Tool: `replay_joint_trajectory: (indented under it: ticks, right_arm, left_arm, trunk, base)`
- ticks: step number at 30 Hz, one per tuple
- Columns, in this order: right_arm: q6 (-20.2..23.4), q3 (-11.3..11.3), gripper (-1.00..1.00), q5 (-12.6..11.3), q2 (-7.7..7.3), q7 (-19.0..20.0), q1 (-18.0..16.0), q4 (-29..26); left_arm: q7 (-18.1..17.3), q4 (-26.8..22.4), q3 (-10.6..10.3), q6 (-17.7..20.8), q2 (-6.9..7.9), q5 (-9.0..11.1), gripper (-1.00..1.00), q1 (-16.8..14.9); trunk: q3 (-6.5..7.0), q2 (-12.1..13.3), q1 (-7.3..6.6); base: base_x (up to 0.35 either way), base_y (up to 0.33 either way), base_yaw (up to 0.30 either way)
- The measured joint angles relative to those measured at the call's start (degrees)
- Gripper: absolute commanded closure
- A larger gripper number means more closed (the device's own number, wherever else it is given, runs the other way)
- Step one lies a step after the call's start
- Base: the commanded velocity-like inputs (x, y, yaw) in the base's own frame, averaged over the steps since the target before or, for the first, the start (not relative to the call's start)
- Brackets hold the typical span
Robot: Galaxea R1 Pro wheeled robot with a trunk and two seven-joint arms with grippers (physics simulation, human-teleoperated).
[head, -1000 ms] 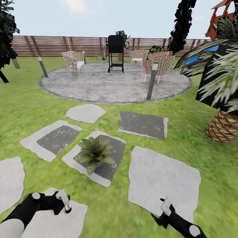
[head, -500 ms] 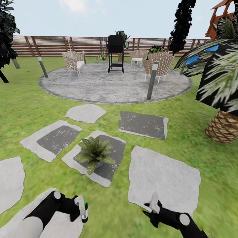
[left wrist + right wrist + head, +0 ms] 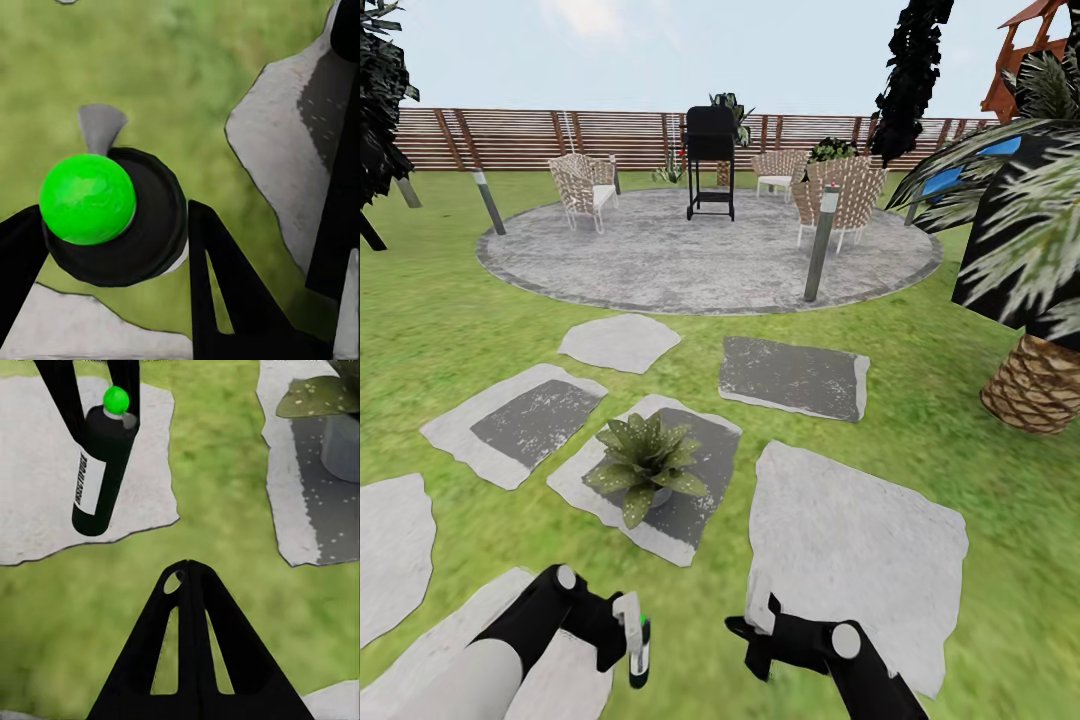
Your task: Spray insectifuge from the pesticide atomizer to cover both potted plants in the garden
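One pesticide atomizer (image 3: pixel 101 472), one potted plant (image 3: pixel 645 462)

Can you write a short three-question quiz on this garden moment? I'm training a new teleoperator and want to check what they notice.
1. True or false: the left gripper is shut on the pesticide atomizer.
2. What does the potted plant stand on: A) grass, B) a stepping stone, C) the paved patio?
3. Fill in: in the right wrist view, the right gripper has its fingers ____.

Key: 1 true; 2 B; 3 closed together, holding nothing.
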Motion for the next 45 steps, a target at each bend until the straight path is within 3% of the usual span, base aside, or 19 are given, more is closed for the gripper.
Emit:
replay_joint_trajectory:
  ticks: [6, 14, 16, 19, 22, 45]
  right_arm:
    - [1.09, 0.76, 1.0, -0.08, 1.36, 0.12, -0.28, -0.94]
    - [1.13, 0.78, 1.0, -0.08, 1.51, 0.13, -0.29, -0.9]
    - [1.13, 0.78, 1.0, -0.13, 1.51, 0.13, -0.29, -0.88]
    - [1.13, 0.78, 1.0, -0.09, 1.51, 0.13, -0.29, -0.76]
    - [1.13, 0.78, 1.0, -0.08, 1.51, 0.13, -0.29, -0.65]
    - [1.13, 0.78, 1.0, -0.08, 1.51, 0.04, -0.29, -0.76]
  left_arm:
    - [-1.69, -0.57, -0.06, 2.25, -1.1, -1.04, 1.0, -0.87]
    - [-1.79, -0.6, -0.3, 1.62, -3.6, -1.08, 1.0, -0.9]
    - [-1.84, -0.57, -2.11, 1.56, -4.06, -1.11, 1.0, -0.9]
    - [-1.9, -0.53, -7.05, 1.23, -4.35, -0.9, 1.0, -0.89]
    - [-1.98, -0.51, -8.69, 0.03, -4.47, -0.59, 1.0, -0.9]
    - [-1.21, -1.68, -8.66, -2.34, -7.86, -0.08, 1.0, -0.88]
  trunk:
    - [0.0, 0.0, 0.0]
    - [0.0, 0.0, 0.0]
    - [0.0, 0.0, 0.0]
    - [0.0, 0.0, 0.0]
    - [0.0, 0.0, 0.0]
    - [0.0, 0.0, 0.0]
  base:
    - [0.0, 0.0, 0.0]
    - [0.0, 0.0, 0.0]
    - [0.0, 0.0, 0.0]
    - [0.0, 0.0, 0.0]
    - [0.0, 0.0, 0.0]
    - [0.0, 0.0, 0.0]
